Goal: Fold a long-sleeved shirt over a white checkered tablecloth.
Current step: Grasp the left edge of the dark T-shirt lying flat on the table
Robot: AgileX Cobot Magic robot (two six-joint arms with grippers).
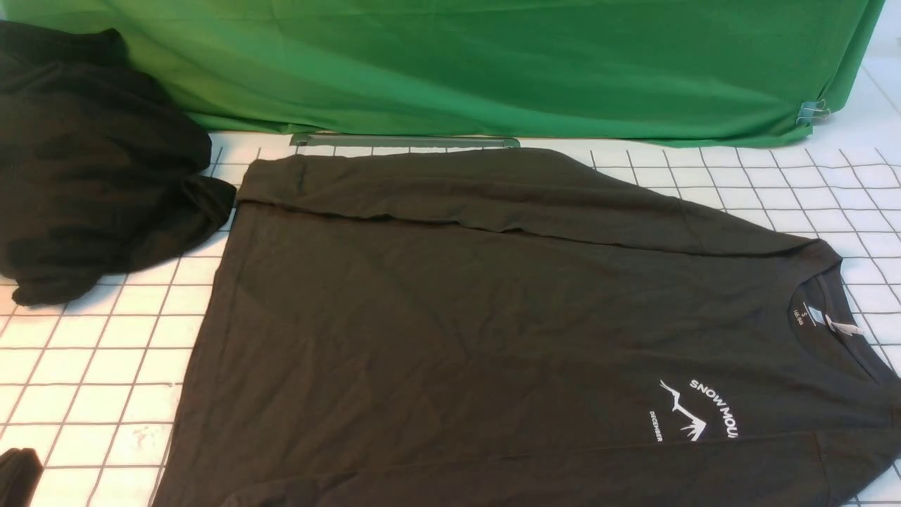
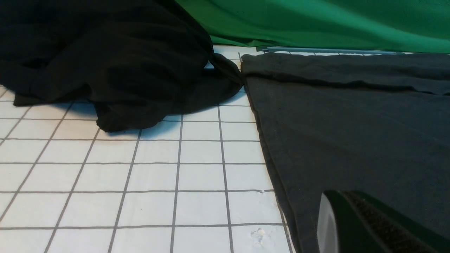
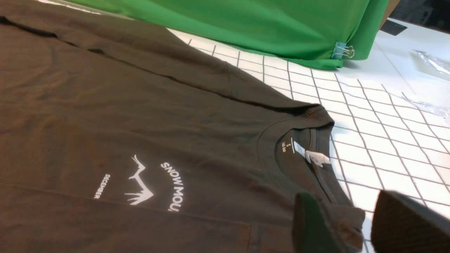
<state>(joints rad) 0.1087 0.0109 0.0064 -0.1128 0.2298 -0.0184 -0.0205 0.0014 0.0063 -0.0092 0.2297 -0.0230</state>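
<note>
The long-sleeved shirt (image 1: 457, 317) lies flat on the white checkered tablecloth (image 1: 91, 366), collar to the right and hem to the left. Its far sleeve is folded in along the back edge. The white mountain print (image 1: 697, 412) and neck label (image 1: 841, 325) face up. In the right wrist view my right gripper (image 3: 346, 202) stands open by the collar, holding nothing. In the left wrist view both fingers of my left gripper show, shut together, well above the table just left of the hem.
A blacker heap of cloth (image 1: 84, 162) sits at the back left, touching the shirt's hem corner. Plain green cloth (image 1: 457, 63) drapes along the back, held by a binder clip (image 1: 813, 111). A grey bar (image 1: 405, 141) lies under it. A dark shape (image 1: 17, 475) shows at the front left corner.
</note>
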